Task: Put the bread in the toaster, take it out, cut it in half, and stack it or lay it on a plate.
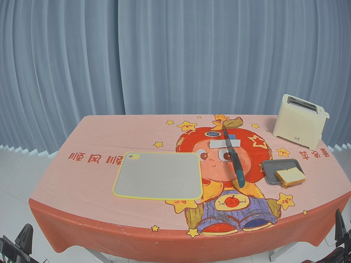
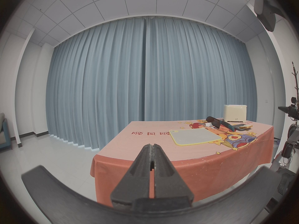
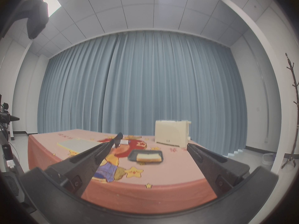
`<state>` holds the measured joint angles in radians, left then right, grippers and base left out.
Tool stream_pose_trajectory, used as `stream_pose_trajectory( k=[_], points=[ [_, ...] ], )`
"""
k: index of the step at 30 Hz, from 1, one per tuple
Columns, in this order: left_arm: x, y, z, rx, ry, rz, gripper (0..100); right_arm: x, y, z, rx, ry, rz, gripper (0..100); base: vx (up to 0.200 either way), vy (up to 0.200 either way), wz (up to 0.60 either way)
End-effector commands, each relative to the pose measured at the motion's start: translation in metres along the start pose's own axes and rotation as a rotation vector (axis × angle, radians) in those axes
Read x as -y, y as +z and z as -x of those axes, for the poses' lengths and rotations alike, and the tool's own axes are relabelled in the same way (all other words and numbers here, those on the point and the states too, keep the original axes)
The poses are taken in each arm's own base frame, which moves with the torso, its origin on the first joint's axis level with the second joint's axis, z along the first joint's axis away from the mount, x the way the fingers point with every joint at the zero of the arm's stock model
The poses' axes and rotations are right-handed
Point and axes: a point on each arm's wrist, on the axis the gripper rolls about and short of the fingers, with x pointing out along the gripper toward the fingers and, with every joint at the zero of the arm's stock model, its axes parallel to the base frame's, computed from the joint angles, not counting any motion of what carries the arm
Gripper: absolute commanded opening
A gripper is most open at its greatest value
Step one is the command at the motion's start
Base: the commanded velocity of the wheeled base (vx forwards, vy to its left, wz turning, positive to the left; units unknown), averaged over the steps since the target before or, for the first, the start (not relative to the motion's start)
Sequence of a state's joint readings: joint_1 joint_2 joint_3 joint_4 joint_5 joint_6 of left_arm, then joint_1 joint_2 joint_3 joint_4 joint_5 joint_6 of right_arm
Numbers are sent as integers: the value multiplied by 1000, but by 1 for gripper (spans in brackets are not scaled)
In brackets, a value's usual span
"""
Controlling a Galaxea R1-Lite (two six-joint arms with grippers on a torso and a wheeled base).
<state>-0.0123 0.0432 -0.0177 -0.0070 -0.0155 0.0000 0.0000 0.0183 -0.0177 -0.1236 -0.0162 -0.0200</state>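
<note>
Our left end effector [image 2: 152, 147] hangs short of the tabletop [image 1: 109, 136] with its fingers [image 2: 140, 165] pressed together, holding nothing; our right end effector [image 3: 153, 142] is spread wide, also empty. We see the bread [image 1: 290, 175] lying on a grey plate [image 1: 270, 166] at the tabletop's right side, near the toaster [image 1: 299, 123], and the knife [image 1: 234, 157] between plate and cutting board [image 1: 159, 175].

We see a worktop [image 1: 91, 136] draped in a pink cartoon-print cloth [image 1: 153, 216] with a red hem. A small white-and-blue block [image 1: 217, 143] lies near the worktop's middle. Behind the worktop hangs a blue-grey pleated curtain [image 1: 175, 48]. Well apart from the worktop, a bare coat stand [image 3: 291, 161] rises from the white floor [image 2: 46, 159]
</note>
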Motion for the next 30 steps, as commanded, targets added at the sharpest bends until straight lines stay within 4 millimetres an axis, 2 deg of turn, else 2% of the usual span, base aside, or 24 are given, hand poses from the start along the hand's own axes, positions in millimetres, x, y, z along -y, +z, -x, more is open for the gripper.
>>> stream_pose_trajectory(
  k=[1,9,17,30],
  points=[
    [0,-5,-1,-18,0,0,0,0,-7,-1,-37,3,7,100,0,0,0],
    [0,-5,-1,-18,0,0,0,0,-9,-1,-58,4,5,100,0,0,0],
    [0,-5,-1,-18,0,0,0,0,0,-1,-46,21,-45,100,0,0,0],
    [0,-5,-1,-18,0,0,0,-2,4,-16,-204,58,-355,100,0,0,0]
  ],
)
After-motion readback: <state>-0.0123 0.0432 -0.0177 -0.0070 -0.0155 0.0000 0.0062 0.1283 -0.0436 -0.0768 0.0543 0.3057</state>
